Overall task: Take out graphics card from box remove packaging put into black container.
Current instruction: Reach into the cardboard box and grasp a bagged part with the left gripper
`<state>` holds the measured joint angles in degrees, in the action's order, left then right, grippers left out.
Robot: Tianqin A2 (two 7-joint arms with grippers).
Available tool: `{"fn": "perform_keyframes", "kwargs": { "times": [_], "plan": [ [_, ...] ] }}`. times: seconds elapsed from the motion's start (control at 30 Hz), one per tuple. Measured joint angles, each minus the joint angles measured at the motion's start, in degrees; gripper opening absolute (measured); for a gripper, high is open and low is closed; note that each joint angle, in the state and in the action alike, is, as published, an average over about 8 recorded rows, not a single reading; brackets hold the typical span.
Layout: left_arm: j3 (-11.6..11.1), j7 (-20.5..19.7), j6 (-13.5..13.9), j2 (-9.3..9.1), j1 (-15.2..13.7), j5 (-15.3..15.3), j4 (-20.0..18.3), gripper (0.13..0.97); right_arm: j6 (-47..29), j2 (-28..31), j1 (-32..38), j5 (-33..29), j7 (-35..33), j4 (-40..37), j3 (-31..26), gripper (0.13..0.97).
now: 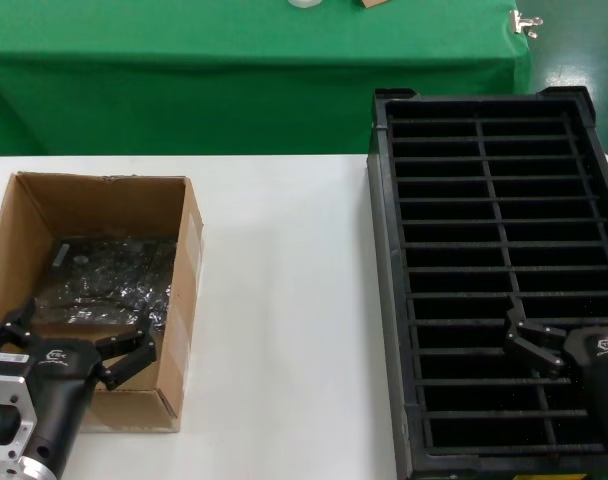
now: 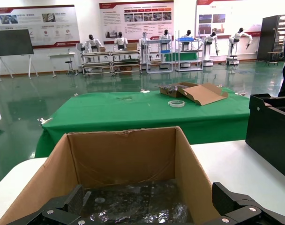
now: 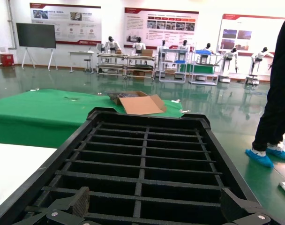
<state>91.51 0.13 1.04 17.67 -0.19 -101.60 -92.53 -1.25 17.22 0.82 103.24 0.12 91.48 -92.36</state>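
The brown cardboard box (image 1: pixel 184 290) stands open-topped on the left of the white table. On its floor lies the crinkly grey packaging (image 1: pixel 109 280) (image 2: pixel 133 206); the graphics card does not show. My left gripper (image 1: pixel 81 335) (image 2: pixel 151 202) hovers open over the box's near end, one finger (image 2: pixel 227 197) near the right wall, and holds nothing. On the right stands the black container (image 1: pixel 384 250) (image 3: pixel 142 117) with its narrow slots bare. Above its near slots my right gripper (image 1: pixel 532 345) (image 3: pixel 156 204) is open and holds nothing.
Behind the white table (image 1: pixel 284 300) runs a green-clothed table (image 1: pixel 254 60). On it the left wrist view shows another open cardboard box (image 2: pixel 198 91) and a tape roll (image 2: pixel 176 103). A person (image 3: pixel 273 93) stands beyond the container's far right side.
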Motion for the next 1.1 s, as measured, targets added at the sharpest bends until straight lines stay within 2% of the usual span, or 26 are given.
{"fn": "perform_keyframes", "kwargs": {
  "times": [0.4,0.53,0.63,0.77,0.87,0.97,1.1],
  "plan": [
    [-0.4,0.3,0.5,-0.2,0.0,0.1,0.0,0.966,0.0,0.0,0.0,0.0,0.0,0.0,0.0,0.966],
    [-1.9,2.4,2.5,-0.63,-0.5,0.2,0.2,0.966,0.0,0.0,0.0,0.0,0.0,0.0,0.0,0.966],
    [-3.4,5.6,5.5,-0.18,-1.7,0.3,0.8,0.966,0.0,0.0,0.0,0.0,0.0,0.0,0.0,0.966],
    [-4.4,11.5,10.3,2.65,-4.7,0.9,2.7,0.966,0.0,0.0,0.0,0.0,0.0,0.0,0.0,0.966],
    [-3.8,16.0,13.8,6.31,-7.4,2.4,4.9,0.966,0.0,0.0,0.0,0.0,0.0,0.0,0.0,0.966],
    [-1.9,19.8,16.7,10.52,-10.4,5.1,7.7,0.966,0.0,0.0,0.0,0.0,0.0,0.0,0.0,0.966],
    [1.9,23.7,20.1,15.35,-15.1,9.2,12.9,0.966,0.0,0.0,0.0,0.0,0.0,0.0,0.0,0.966]
  ]
}}
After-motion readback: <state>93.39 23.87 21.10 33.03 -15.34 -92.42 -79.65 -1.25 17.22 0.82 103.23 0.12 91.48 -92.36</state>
